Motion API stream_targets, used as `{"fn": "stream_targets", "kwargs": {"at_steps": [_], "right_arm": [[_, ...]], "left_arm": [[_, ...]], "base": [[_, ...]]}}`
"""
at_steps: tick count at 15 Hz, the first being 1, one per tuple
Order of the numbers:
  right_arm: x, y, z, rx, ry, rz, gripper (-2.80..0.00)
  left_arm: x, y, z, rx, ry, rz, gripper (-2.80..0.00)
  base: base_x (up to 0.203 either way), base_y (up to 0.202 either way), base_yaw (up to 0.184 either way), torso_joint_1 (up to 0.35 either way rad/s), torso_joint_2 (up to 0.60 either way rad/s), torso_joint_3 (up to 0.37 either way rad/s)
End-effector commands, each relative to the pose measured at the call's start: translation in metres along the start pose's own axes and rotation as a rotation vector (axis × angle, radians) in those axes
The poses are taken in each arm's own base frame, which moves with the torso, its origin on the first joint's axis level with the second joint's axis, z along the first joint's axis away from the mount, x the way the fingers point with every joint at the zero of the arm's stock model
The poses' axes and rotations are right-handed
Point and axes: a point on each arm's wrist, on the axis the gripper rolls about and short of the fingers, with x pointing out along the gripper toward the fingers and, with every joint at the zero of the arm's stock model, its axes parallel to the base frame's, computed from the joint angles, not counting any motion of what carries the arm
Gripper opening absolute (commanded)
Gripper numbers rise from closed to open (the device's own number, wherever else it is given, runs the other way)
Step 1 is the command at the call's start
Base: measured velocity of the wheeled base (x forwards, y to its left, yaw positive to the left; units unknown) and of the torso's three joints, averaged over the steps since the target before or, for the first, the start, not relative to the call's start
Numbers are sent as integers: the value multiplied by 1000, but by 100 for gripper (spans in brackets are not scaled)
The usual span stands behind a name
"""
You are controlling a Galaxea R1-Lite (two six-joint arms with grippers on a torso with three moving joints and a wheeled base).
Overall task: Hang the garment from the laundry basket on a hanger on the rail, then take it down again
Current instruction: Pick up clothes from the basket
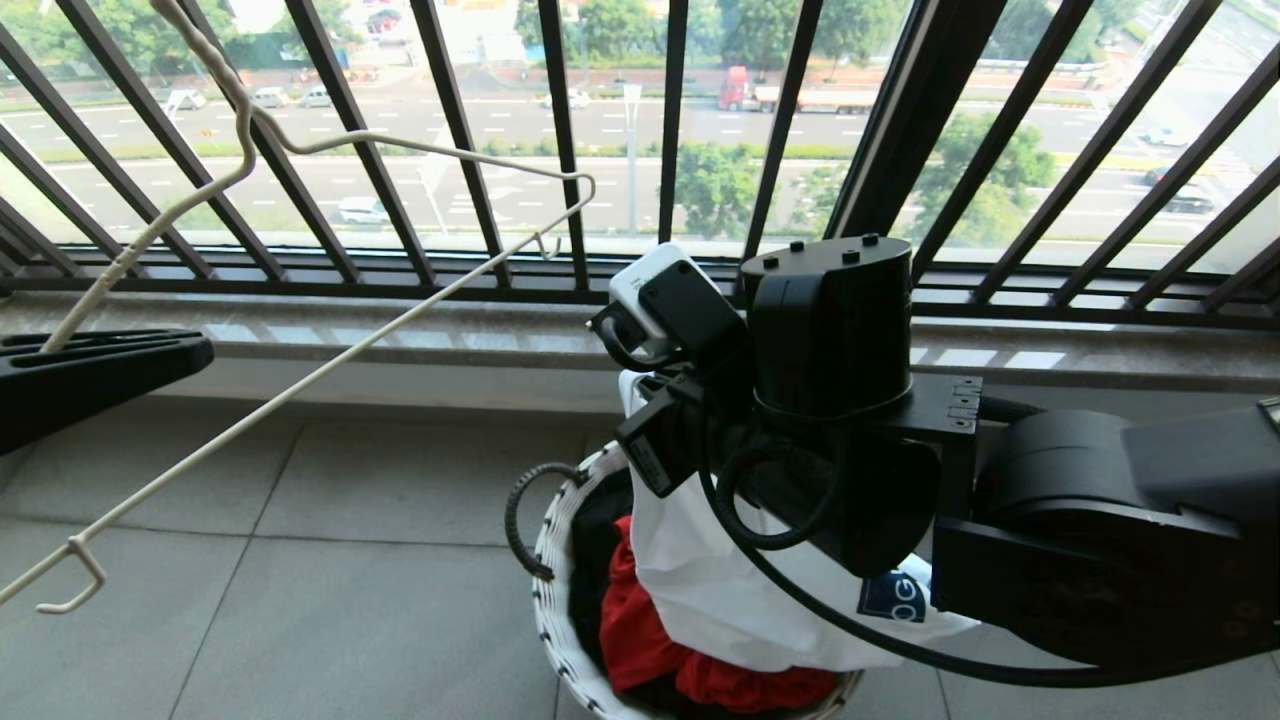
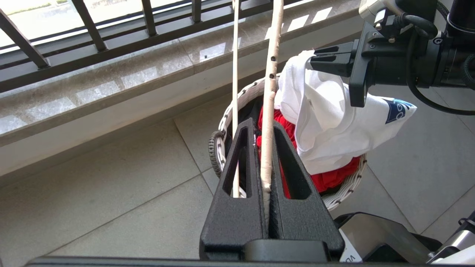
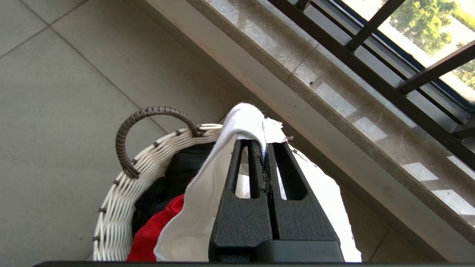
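The white printed T-shirt is held pinched by the right gripper above the white woven basket. The cream wire hanger, clamped in the left gripper, lies at nine o'clock, its long axis slanting.

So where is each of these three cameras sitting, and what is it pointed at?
Head view: on the robot's head, facing the barred window; shows the left gripper and the right arm.
Left wrist view: behind the left gripper shut on the hanger, looking at the laundry basket.
Right wrist view: behind the right gripper pinching the garment.
All three share basket and garment.
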Motion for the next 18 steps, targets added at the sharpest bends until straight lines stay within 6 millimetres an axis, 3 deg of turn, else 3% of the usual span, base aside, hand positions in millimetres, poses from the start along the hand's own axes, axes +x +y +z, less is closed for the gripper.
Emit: {"fn": "stream_targets", "kwargs": {"at_steps": [1, 6, 18], "right_arm": [[0, -6, 1, 5, -4, -18, -280], [1, -7, 0, 4, 0, -20, -280], [8, -13, -7, -6, 25, -39, -280]], "left_arm": [[0, 0, -1, -3, 3, -2, -280], [0, 0, -1, -3, 3, -2, -280], [-2, -1, -1, 5, -3, -1, -280]], "base": [[0, 0, 0, 0, 0, 0], [0, 0, 0, 1, 2, 28], [0, 0, 0, 1, 2, 200]]}}
